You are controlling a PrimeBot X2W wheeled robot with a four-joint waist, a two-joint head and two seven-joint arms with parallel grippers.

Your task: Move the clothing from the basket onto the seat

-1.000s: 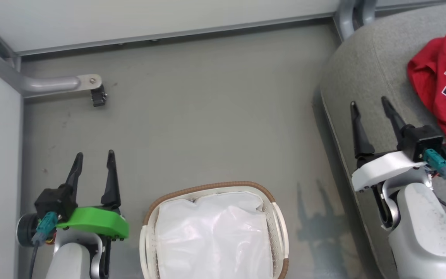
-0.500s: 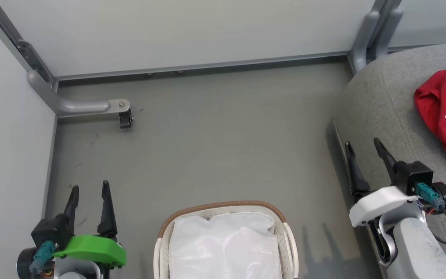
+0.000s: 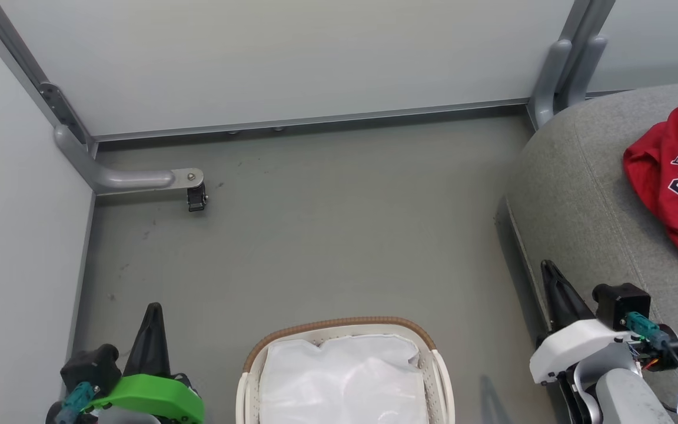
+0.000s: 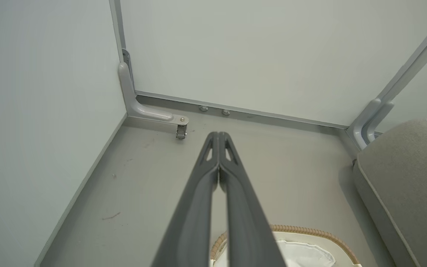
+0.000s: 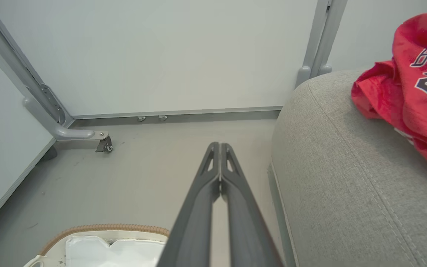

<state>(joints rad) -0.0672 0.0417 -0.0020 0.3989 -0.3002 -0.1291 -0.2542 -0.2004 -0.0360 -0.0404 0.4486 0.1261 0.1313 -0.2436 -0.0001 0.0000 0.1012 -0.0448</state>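
Plainly crumpled, red clothing (image 3: 677,194) lies on the seat (image 3: 580,206) — left gripper (image 4: 218,135), right gripper (image 5: 219,145) closed, empty.

A broad stretch of grey floor (image 3: 339,235) lies open between the basket (image 3: 339,325) and the back panel (image 3: 292,59) — room for either hand to pass. On the left, a side panel (image 3: 15,235) closes in near the left hand (image 3: 152,312), and a bracket foot (image 3: 139,178) with a small caster (image 3: 196,199) juts out from the corner. On the right, the seat (image 3: 580,194) bulks up just beside the right hand (image 3: 548,271). The clothing (image 3: 674,176) is heaped on its far part — the near cushion is bare. Twin posts (image 3: 562,76) stand behind the seat's corner.
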